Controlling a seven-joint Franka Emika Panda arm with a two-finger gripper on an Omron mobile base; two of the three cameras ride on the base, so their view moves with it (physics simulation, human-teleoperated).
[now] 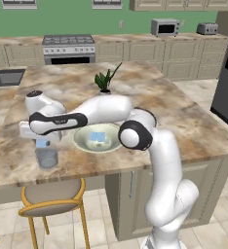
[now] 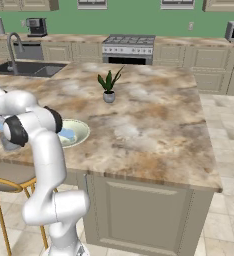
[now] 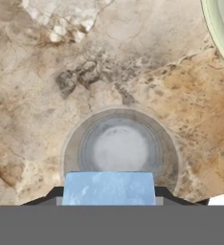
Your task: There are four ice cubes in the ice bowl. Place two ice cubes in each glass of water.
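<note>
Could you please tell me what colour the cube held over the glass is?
Light blue ice cube, translucent, best in the hand view.

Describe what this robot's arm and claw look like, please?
The arm is made of glossy white, rounded tube-like segments joined at dark, nearly black joints, like the round one at its elbow. A black band with faint lettering runs along the forearm. The claw hangs from a blocky white hand and ends in two small dark fingertips. No loose cables show.

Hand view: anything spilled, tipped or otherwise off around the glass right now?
Nothing stands out. The glass of water stands upright on the counter with no spill around it, and the ice cube sits squarely between the fingers directly above its mouth. The ice bowl stands level beside it with cubes inside.
</note>
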